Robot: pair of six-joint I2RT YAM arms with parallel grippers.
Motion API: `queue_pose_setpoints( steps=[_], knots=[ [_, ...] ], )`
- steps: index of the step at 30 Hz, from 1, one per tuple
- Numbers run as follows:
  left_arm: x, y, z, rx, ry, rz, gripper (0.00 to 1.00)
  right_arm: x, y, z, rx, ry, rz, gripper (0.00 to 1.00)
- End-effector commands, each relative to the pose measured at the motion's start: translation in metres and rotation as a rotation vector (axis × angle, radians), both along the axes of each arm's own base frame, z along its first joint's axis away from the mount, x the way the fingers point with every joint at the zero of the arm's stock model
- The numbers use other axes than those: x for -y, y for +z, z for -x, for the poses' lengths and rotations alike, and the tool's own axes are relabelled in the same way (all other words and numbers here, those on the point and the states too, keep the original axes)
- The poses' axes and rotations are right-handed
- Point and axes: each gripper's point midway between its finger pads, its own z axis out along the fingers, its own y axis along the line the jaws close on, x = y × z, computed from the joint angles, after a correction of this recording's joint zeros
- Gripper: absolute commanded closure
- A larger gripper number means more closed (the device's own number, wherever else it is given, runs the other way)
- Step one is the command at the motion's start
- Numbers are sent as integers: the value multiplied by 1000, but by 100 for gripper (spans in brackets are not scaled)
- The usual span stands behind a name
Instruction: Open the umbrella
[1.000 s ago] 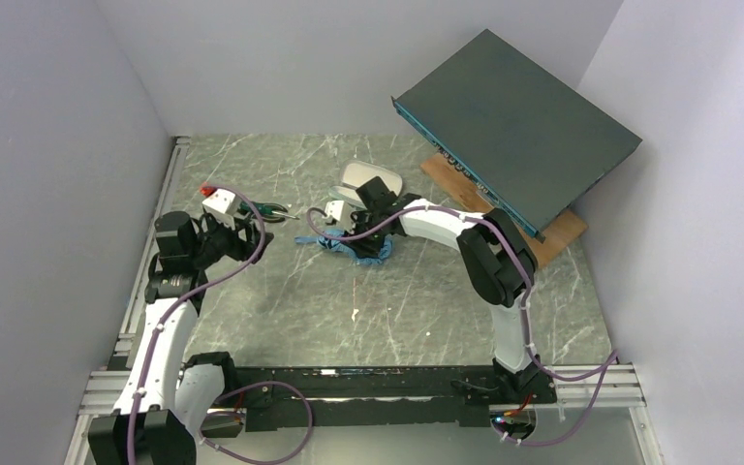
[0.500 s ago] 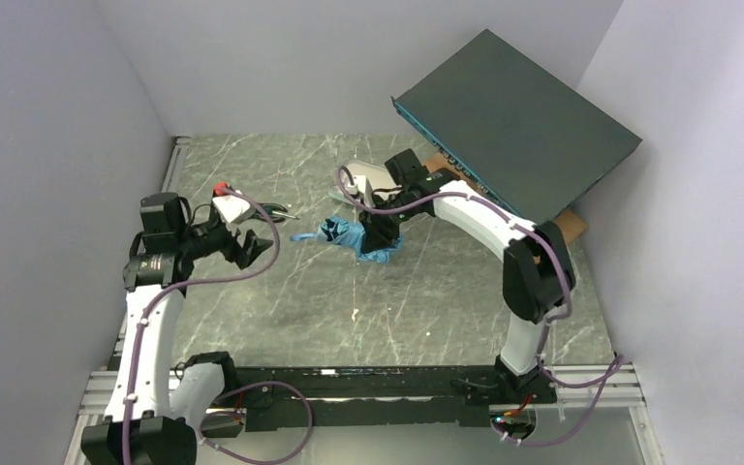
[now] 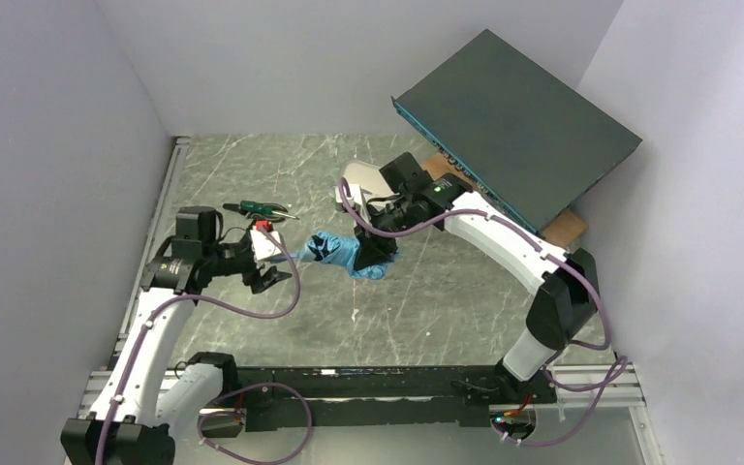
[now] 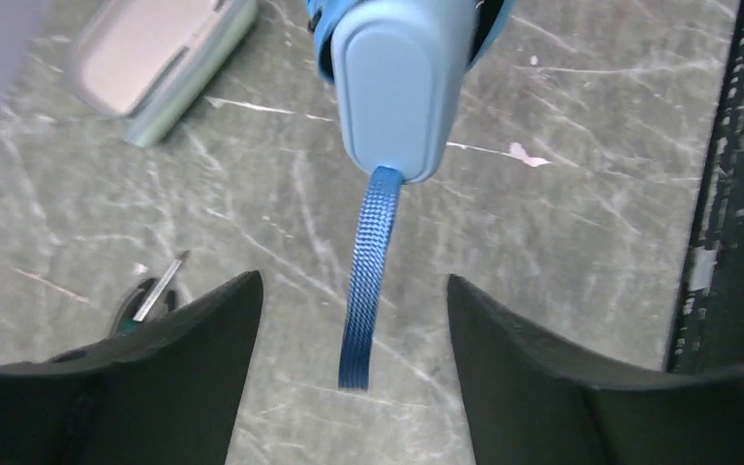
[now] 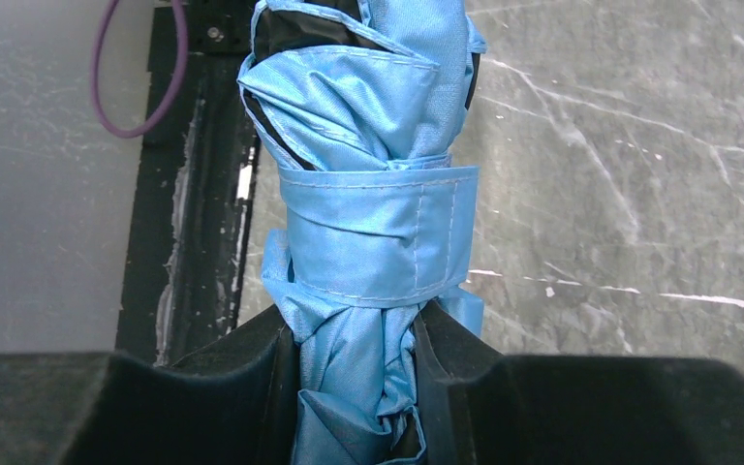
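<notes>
1. Grey-veined marble table (image 3: 426,310) between pale walls; a big dark-grey flat box (image 3: 513,126) leans tilted at the far right, its low edge on a wooden board (image 3: 567,228).
2. Right arm (image 3: 504,242) reaches from its base across to mid-table, its wrist bent down toward the left; the right gripper (image 5: 354,358) is clamped on the bunched end of the umbrella (image 5: 373,223).
3. Left arm (image 3: 145,329) stretches forward with its elbow raised; the left gripper (image 4: 354,329) stands wide apart, holding nothing, just short of the handle.
4. Folded and bound by its fabric band (image 5: 378,232), the sky-blue umbrella hangs between the two grippers above the table's middle, its handle (image 4: 397,87) toward the left gripper.
5. Pale grey-green case (image 4: 160,53) lies at the far side; its contents cannot be told.
6. Green-handled tool (image 3: 257,208) lies beyond the left gripper.
7. Blue wrist strap (image 4: 363,281) dangles from the handle between the open fingers.
</notes>
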Motion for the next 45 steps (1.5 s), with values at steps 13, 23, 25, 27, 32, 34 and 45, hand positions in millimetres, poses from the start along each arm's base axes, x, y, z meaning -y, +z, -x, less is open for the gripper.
queue_pose_setpoints(
  steps=[13,23,25,27,32,34,45],
  knots=[
    [-113,12,-31,-33,542,137,100,69,-38,20,-21,-28,122,100],
    [-67,45,-8,127,229,41,5,39,-30,0,-159,-133,78,100],
    [-58,37,-6,178,174,-64,5,34,-31,4,-191,-125,85,100],
    [-49,25,-6,226,109,-165,6,30,-31,8,-217,-115,90,100],
    [-33,8,-10,250,-5,-309,18,25,-28,13,-251,-101,94,100],
    [-32,-1,-12,235,-29,-359,28,23,-25,15,-262,-99,88,100],
    [-95,-29,-43,297,132,-659,57,54,-39,44,-278,-8,192,100]
  ],
)
